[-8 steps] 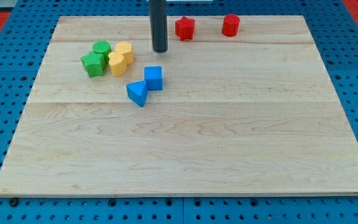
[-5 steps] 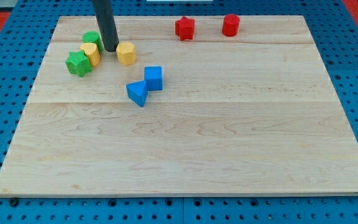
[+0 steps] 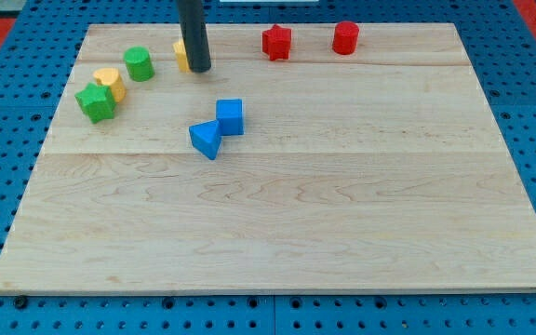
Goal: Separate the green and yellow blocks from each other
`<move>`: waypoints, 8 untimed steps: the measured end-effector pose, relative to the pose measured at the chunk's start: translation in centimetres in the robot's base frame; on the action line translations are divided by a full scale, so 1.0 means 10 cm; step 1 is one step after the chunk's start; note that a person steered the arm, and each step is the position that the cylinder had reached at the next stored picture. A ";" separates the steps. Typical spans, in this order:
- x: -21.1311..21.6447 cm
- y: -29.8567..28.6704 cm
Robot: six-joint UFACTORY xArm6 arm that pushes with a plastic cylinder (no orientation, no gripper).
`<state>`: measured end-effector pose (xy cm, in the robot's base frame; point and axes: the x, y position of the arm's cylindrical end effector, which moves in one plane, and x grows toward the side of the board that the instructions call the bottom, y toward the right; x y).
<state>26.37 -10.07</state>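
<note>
My tip point(image 3: 199, 69) stands near the board's top edge, touching the right side of a yellow block point(image 3: 181, 55) that the rod partly hides. A green cylinder point(image 3: 139, 63) stands apart to the left of that block. Further left, a second yellow block point(image 3: 109, 83) touches a green star-shaped block point(image 3: 94, 102) just below it.
A blue cube point(image 3: 230, 116) and a blue wedge point(image 3: 206, 139) sit together below my tip. A red star-shaped block point(image 3: 276, 42) and a red cylinder point(image 3: 345, 37) stand near the top edge to the right. The wooden board point(image 3: 342, 205) lies on a blue pegboard.
My tip swept left into the cluster, then came back right. The green and yellow blocks spread out; one yellow block moved up near the top edge, the others shifted left.
</note>
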 end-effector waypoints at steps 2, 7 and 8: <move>0.44 -0.35; 0.63 -1.33; 0.87 -1.47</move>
